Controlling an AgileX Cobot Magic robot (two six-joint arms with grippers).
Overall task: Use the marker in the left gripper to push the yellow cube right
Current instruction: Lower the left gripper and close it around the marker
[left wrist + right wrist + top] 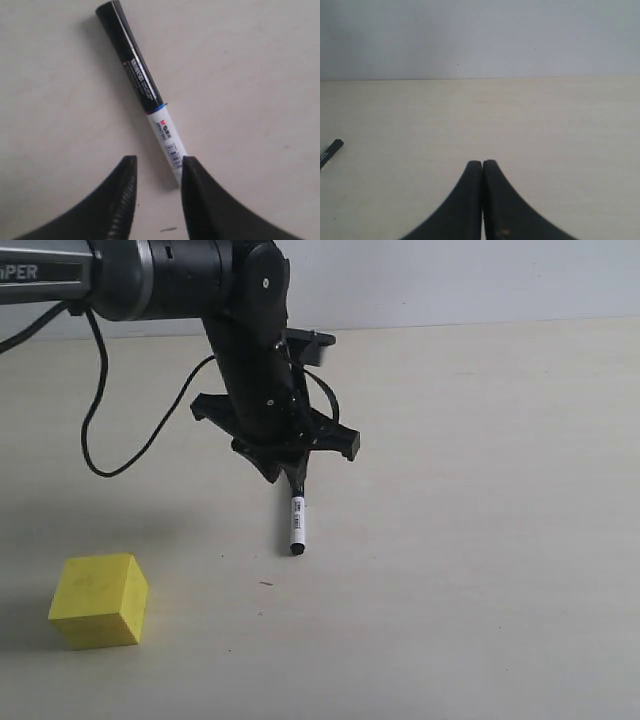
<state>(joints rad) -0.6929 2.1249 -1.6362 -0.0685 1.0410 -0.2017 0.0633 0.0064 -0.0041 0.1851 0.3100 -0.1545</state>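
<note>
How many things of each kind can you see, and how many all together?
Slim black-and-white marker pen: 1
Bright yellow foam-like cube: 1
Black robot grippers: 2, the left gripper and the right gripper
Total: 4

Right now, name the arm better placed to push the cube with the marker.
Left. The left pincer is open around the marker, and the yellow cube sits on that arm's side. The right pincer is shut, away from it.
</note>
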